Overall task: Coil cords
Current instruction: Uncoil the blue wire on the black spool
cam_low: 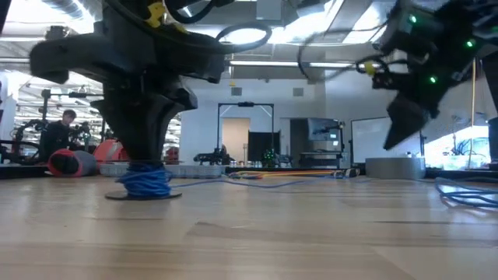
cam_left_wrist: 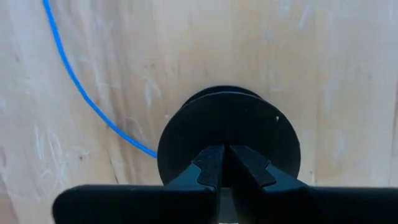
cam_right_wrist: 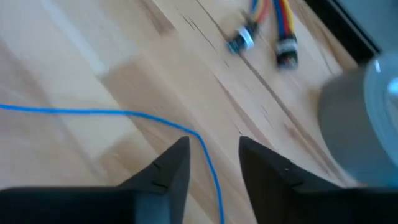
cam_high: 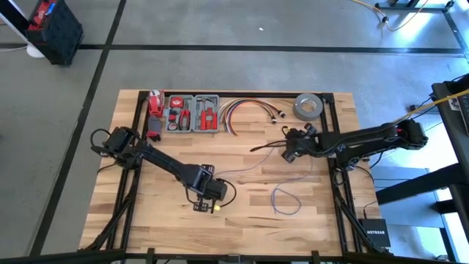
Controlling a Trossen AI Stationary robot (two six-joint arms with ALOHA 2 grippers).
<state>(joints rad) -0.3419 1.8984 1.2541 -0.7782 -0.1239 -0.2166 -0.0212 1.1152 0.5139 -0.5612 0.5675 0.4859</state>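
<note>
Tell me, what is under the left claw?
Under the left claw sits a black spool wound with blue wire. The table beneath the spool is bare.

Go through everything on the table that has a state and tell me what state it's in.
Blue wire: partly wound on the spool, the rest lying loose across the table.
Black spool: standing on the table, gripped.
Left gripper: jaws shut on the spool.
Right gripper: jaws open, the wire on the table below them.
Tape roll: lying flat.
Tool case: open.

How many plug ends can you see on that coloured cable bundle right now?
2, on the red, yellow and white cable bundle: plug ends and side by side by the grey tape roll. Others may be hidden.
</note>
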